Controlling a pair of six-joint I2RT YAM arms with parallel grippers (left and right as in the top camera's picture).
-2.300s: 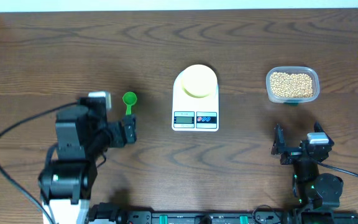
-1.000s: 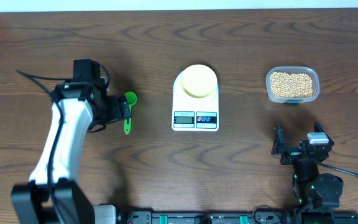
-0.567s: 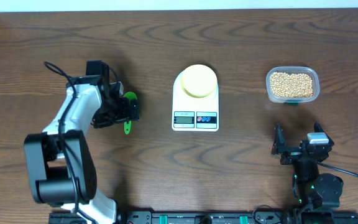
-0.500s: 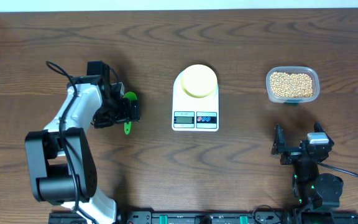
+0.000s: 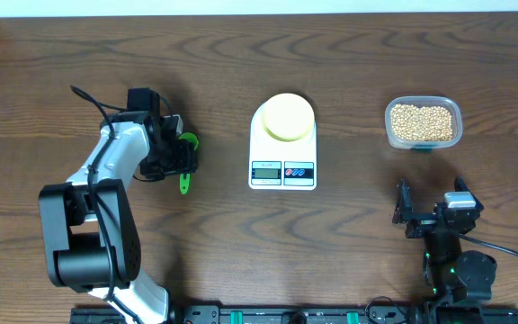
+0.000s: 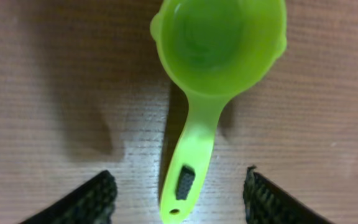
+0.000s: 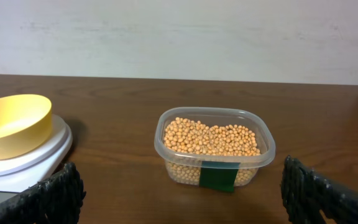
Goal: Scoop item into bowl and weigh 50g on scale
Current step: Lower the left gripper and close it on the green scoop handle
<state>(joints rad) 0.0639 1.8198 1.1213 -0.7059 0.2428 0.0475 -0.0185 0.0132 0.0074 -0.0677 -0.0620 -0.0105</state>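
A green plastic scoop (image 5: 187,144) lies on the table left of the scale, its cup (image 6: 219,50) empty and its handle (image 6: 188,162) pointing toward me. My left gripper (image 5: 183,164) straddles the handle end, open, with a gap between each finger (image 6: 92,202) and the handle. The pale yellow bowl (image 5: 287,117) sits empty on the white scale (image 5: 282,166). The beans (image 5: 423,121) fill a clear tub at the right. In the right wrist view, the bowl (image 7: 11,124) and beans (image 7: 210,137) lie ahead of my right gripper (image 7: 182,190), which is open and empty.
The clear tub (image 7: 216,174) bears a green label and stands right of the scale (image 7: 36,158). My right gripper (image 5: 432,205) rests near the front edge, below the tub. A cable trails off the left arm (image 5: 106,171). A pale wall rises behind the table.
My left arm turned at the scoop and lowered round its handle. Its jaws have narrowed toward the handle. The right arm has not moved.
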